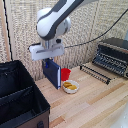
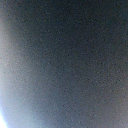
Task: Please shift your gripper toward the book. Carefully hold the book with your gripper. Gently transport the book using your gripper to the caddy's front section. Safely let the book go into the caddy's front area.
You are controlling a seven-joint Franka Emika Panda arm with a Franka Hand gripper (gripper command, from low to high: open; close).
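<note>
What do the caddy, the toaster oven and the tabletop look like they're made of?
The caddy looks like black fabric: matte, soft-edged walls. The toaster oven seems to be metal, silvery with a dark top and a wire rack on its open door. The table looks like light wood, with plank seams and grain.

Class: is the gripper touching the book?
Touching. In the exterior view the gripper sits on the top edge of the upright book, with no gap between them. The wrist view is a dark blur and adds nothing.

Pale wooden table (image 1: 95, 100), matt black fabric caddy (image 1: 20, 97), brushed metal toaster oven (image 1: 112, 55), seemingly smooth navy book (image 1: 51, 74)
</note>
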